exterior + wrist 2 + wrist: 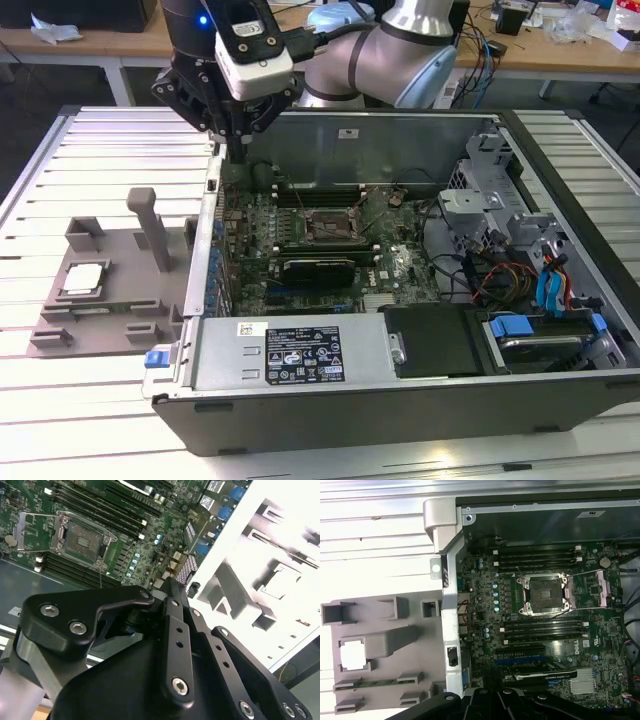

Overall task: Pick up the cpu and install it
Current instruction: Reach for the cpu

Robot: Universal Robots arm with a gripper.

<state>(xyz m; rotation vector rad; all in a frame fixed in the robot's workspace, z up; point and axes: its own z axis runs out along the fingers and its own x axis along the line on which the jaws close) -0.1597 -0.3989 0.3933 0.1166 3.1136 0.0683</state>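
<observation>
The cpu [82,278], a small flat square chip with a pale shiny top, lies in a recess of the grey plastic tray [120,320] at the exterior view's left, outside the computer case. In the first wrist view the cpu [353,655] shows as a bright square. The motherboard's socket [328,228] [546,594] [82,535] stands open and bare, its metal frame folded back. My gripper [238,148] [170,587] hangs above the case's back left corner, between tray and socket, fingers together on nothing.
A long black card [318,268] sits in front of the socket. Memory slots flank the socket. A drive cage and coloured cables [520,270] fill the case's right side. An upright grey post [150,225] rises from the tray. The case wall [447,610] separates tray and board.
</observation>
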